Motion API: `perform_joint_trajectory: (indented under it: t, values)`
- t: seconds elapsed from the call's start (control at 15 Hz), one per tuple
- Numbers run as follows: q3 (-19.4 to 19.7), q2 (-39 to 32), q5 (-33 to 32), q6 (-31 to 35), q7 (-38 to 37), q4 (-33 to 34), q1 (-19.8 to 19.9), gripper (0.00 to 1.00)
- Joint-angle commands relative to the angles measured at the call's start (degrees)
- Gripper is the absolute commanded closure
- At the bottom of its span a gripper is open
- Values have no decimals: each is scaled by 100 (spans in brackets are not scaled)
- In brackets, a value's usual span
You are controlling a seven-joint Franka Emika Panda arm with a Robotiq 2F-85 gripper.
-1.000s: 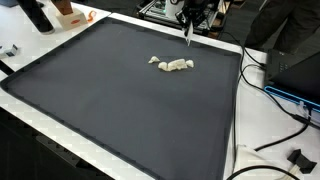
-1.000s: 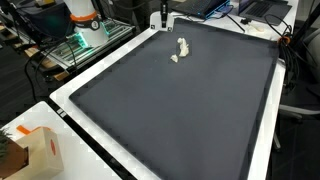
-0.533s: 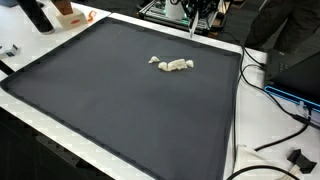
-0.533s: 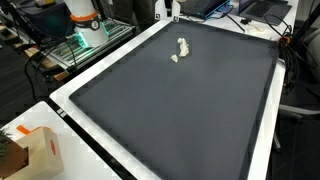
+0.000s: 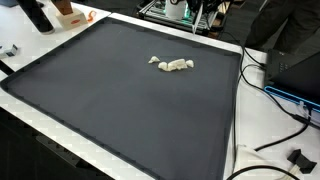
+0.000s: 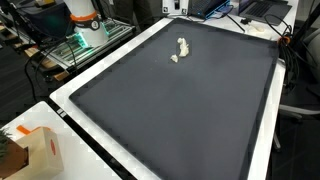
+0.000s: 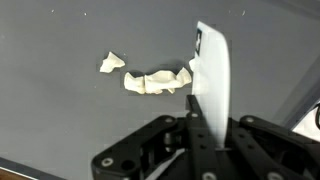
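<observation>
In an exterior view, a black mat point(image 5: 110, 100) covers most of a white table point(image 5: 262, 150). A cluster of white scraps point(image 5: 172, 64) lies on the mat, at about 2 o'clock from the mat's middle and well inside its border. The gripper point(image 5: 197, 18) hangs at about 1 o'clock from the scraps, over the far edge of the mat and clear of them. It is too small here to tell how its jaws stand. A cardboard box point(image 5: 68, 14) sits off the mat at the picture's 11 o'clock corner, and cables point(image 5: 285, 105) trail over the table at 3 o'clock.

In an exterior view from another place, the white scraps point(image 6: 181, 48) lie at 12 o'clock from the mat's middle, near the far border. The gripper point(image 6: 180, 6) barely shows at the top edge, straight above them at 12 o'clock. A cardboard box point(image 6: 40, 150) stands on the table at 8 o'clock.

In the wrist view, the gripper point(image 7: 200, 125) comes in from 6 o'clock. Its jaws are pressed together on a white strip point(image 7: 213, 75), which stands up between them toward 12 o'clock. The large scrap point(image 7: 155, 82) lies on the mat at 10 o'clock from the fingertips. Its right end meets the strip's left edge in the picture, but whether the two touch cannot be told. A small scrap point(image 7: 111, 63) lies apart from it, at its 10 o'clock.
</observation>
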State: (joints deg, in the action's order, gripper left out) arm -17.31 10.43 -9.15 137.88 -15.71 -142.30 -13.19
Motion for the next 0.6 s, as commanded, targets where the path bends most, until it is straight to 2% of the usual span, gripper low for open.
perform_joint_trajectory:
  t: [0.0,0.13,0.53]
  values:
    - [3,-4,5,-9,7,5,-2,96]
    - [-57,-86,-184,-84,-287,64,56,99]
    - [-259,-553,-1164,-1128,-2532,605,220,99]
